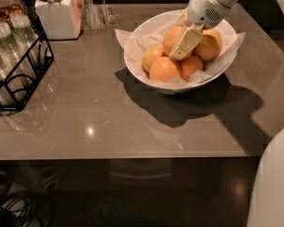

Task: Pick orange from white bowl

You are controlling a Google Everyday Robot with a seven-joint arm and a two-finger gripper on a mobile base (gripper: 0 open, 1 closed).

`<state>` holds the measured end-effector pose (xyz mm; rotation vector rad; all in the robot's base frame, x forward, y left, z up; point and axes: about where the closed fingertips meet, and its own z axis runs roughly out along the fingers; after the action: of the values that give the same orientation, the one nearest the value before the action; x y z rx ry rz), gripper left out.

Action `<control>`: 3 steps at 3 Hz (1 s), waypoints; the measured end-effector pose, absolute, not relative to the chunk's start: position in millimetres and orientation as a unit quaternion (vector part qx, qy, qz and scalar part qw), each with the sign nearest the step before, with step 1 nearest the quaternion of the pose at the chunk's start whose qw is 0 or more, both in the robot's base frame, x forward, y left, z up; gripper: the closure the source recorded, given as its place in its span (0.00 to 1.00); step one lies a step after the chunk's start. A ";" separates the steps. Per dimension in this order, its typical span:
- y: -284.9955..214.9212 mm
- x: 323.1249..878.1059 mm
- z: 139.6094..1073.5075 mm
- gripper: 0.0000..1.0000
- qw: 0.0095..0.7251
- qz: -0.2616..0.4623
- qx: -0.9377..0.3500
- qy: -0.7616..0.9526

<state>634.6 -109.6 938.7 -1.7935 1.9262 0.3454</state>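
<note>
arm (217,1): white, enters at upper right, slants down-left | gripper (183,45): upper centre-right, tip pointing down-left | base shell (274,183): lower right corner

The claw (182,48) hung inside the bowl (132,70), among the piled oranges (163,69). The bowl stood on the tabletop (85,122), well apart from a jar (57,15) and rack (4,108).

Upper right of frame: a wide glossy white paper-lined bowl (137,74) holds several round oranges (163,69) piled together — the pincer (182,48) is down among them.
</note>
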 end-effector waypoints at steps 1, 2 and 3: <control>-110.9 618.6 950.2 1.00 0.265 0.146 -0.666 0.682; -120.0 582.3 968.1 1.00 0.312 0.173 -0.666 0.655; -135.0 544.3 964.7 1.00 0.356 0.216 -0.646 0.639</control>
<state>544.3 -135.0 964.7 -1.6693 1.6507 0.5576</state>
